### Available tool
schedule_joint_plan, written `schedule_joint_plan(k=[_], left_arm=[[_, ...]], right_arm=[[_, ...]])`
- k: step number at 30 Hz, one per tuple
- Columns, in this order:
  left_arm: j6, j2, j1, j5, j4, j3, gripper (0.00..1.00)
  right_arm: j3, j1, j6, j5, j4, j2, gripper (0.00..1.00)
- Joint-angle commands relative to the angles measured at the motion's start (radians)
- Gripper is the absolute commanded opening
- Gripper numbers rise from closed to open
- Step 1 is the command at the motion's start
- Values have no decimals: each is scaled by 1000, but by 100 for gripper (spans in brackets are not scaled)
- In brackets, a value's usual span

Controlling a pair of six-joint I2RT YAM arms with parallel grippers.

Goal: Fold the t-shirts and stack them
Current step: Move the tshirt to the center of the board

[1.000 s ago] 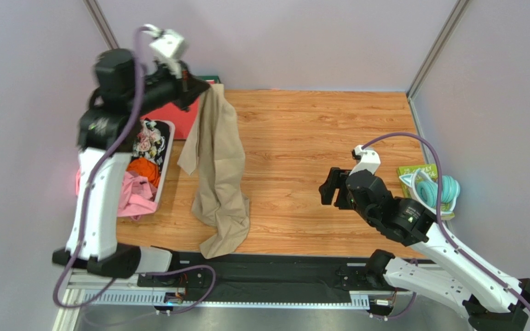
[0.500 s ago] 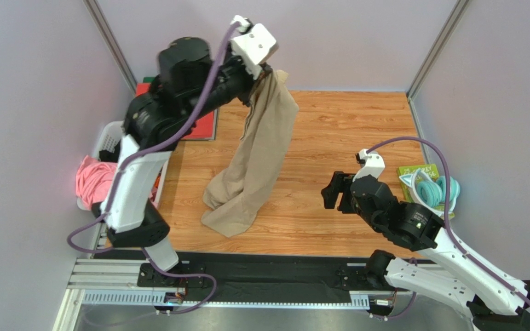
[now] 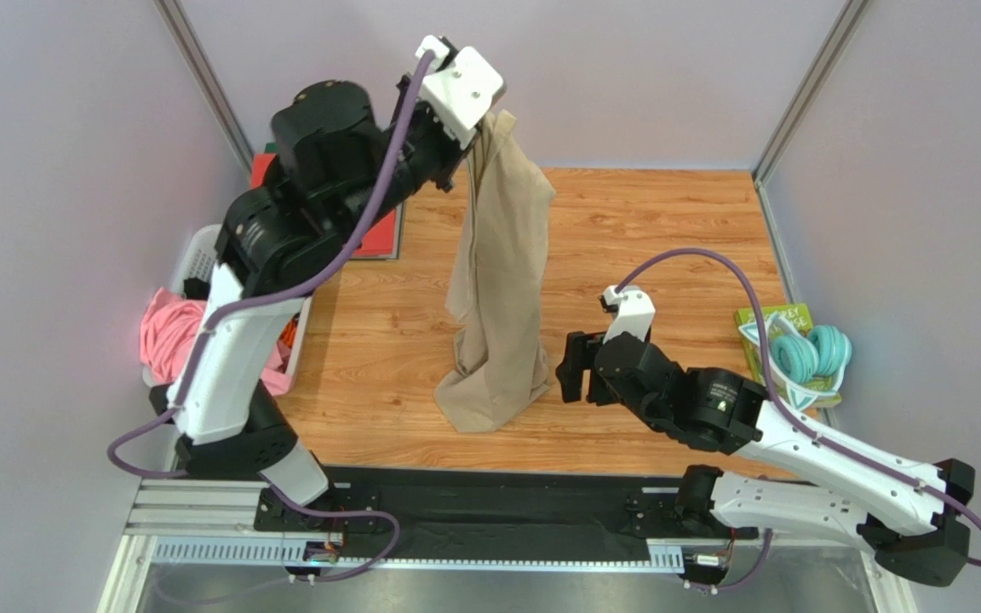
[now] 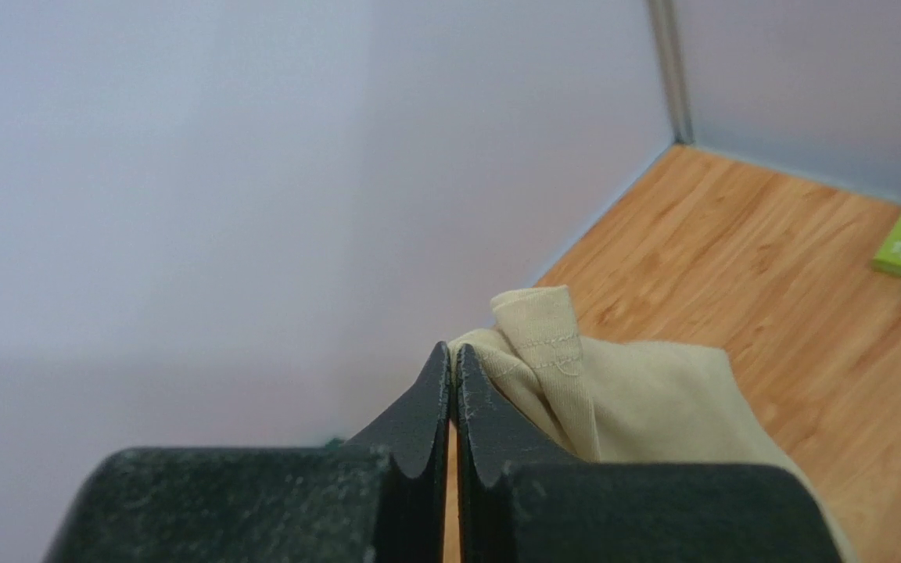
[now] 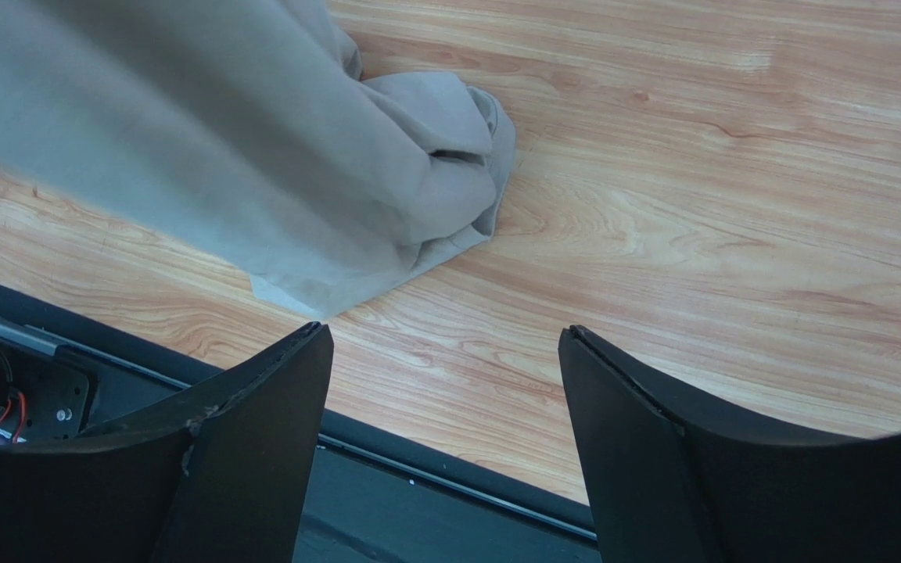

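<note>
Tan t-shirt (image 3: 498, 294): hangs pinched in left hand (image 3: 488, 124), lower end bunched on desk (image 3: 643, 230); right hand (image 3: 570, 368) spread, just beside it.

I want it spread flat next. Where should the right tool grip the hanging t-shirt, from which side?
Probably the bottom corner of the t-shirt, pooled on the table, from the right: the left tool pinches the top; the open right tool faces that end.
</note>
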Motion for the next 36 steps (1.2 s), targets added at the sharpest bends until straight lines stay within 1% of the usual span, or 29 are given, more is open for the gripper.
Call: schedule_joint_plan(k=[1,2,3,4,5,6,9,12,13,15,17,18,20,22,25,29,30,33,36], left_arm=[[-70,-9,213,-44,23,-10,0],[-88,-37,257,-18,27,-48,0],[-105,-55,340,-10,38,-94,0],[-122,-71,377,-4,68,-183,0],[-131,-104,415,7,90,-226,0],[-142,-115,487,20,102,-259,0],[-157,-123,558,60,70,-282,0],[-148,-158,558,99,72,-329,0],[-151,-169,558,109,78,-352,0],[-154,-181,558,111,76,-359,0],[-150,-189,558,111,76,-372,0],[-147,-195,558,114,72,-389,0],[-142,-212,558,117,75,-406,0],[-137,-232,558,114,79,-432,0],[-134,-258,558,116,87,-472,0],[-140,-287,558,123,101,-529,0],[-145,-296,558,123,104,-550,0],[-150,-313,558,126,113,-584,0],[-153,-321,558,125,119,-606,0]], right_arm=[[25,21,17,34,67,1,78],[22,22,11,23,72,-3,78],[14,22,9,16,85,-8,78],[10,22,6,8,93,-9,79],[4,22,-1,-12,101,-8,80],[-6,24,-8,-24,110,-6,80],[-15,24,-15,-78,142,36,80],[-21,53,-15,-135,199,130,81],[-13,64,-15,-141,211,203,82],[14,108,-20,-149,225,283,83],[74,131,-34,-142,221,407,84],[89,141,-34,-145,218,441,84],[117,142,-46,-179,252,498,84],[125,141,-61,-210,286,518,84],[152,139,-90,-225,326,575,84],[268,139,-136,-277,333,690,84],[293,141,-143,-283,331,742,84],[374,141,-170,-316,328,819,83],[434,138,-198,-326,326,862,82]])
